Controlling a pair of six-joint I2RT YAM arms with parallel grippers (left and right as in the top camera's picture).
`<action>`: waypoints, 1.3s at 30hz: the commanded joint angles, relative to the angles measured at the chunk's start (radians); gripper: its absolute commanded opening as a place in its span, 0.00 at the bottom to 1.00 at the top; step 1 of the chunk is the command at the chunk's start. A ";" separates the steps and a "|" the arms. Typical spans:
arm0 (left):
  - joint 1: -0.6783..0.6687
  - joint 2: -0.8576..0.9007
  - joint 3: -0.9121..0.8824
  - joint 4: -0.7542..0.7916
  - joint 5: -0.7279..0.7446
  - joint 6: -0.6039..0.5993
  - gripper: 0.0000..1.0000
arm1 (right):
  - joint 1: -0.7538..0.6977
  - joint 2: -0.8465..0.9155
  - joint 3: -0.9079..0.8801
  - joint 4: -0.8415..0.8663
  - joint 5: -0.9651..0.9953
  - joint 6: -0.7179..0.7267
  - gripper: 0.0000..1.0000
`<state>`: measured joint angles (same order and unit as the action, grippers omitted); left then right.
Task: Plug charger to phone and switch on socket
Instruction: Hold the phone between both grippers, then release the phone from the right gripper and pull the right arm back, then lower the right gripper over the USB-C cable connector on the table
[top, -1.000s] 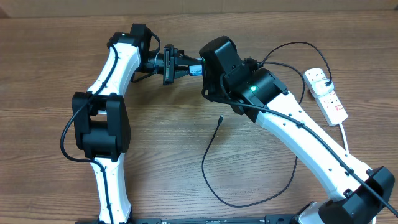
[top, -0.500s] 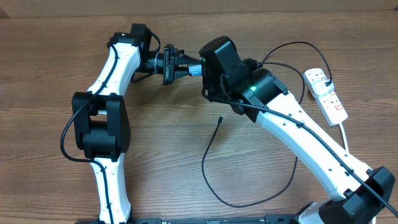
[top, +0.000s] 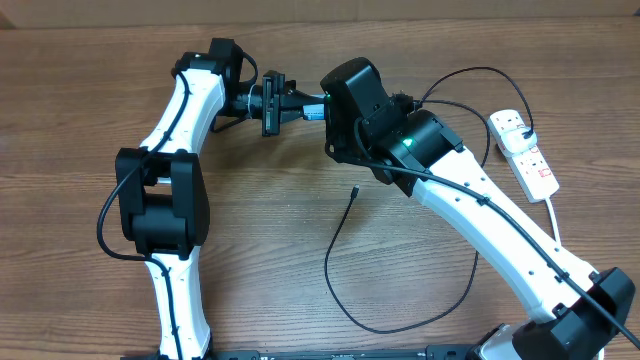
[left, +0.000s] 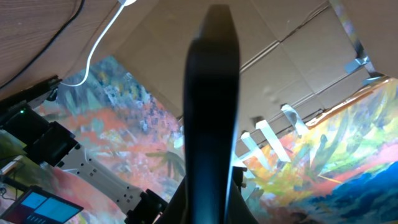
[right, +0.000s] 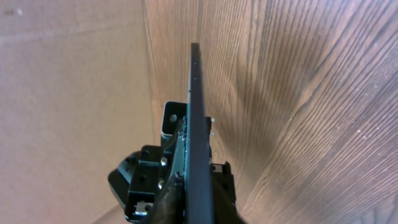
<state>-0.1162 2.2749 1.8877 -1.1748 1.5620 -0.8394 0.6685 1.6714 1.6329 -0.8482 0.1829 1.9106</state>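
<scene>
The phone (top: 315, 112) is held edge-up above the table's far middle, between my two grippers; only a sliver of its cyan screen shows from overhead. My left gripper (top: 298, 106) is shut on its left end; in the left wrist view the phone (left: 211, 106) rises from the left gripper's jaws (left: 208, 211) as a dark slab. My right gripper (top: 330, 112), mostly hidden under its wrist, is just opening at the right end; in the right wrist view the phone (right: 196, 112) is a thin edge rising from the right gripper (right: 198, 208). The charger's connector tip (top: 354, 190) lies loose on the table, its black cable (top: 380, 326) looping to the socket (top: 530, 160).
The socket's thick white cord (top: 553, 220) runs down the right side. The charger's white plug (top: 527, 132) sits in the strip. The black cable arcs over the far right (top: 480, 70). Wood-grain table (top: 60, 110) stretches to the left; a cardboard wall (right: 74, 93) stands behind.
</scene>
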 joint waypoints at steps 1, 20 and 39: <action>-0.002 0.000 0.023 0.002 0.019 -0.006 0.04 | 0.006 -0.003 0.009 0.009 -0.001 -0.008 0.19; -0.001 0.000 0.023 0.126 -0.098 0.078 0.04 | -0.109 -0.061 0.012 0.014 0.057 -0.520 1.00; -0.029 -0.128 0.205 0.124 -0.371 0.304 0.04 | -0.587 -0.076 0.010 -0.398 -0.169 -1.106 1.00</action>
<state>-0.1249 2.2608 2.0071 -1.0534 1.2621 -0.5762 0.0837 1.6203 1.6337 -1.2392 0.0124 0.9192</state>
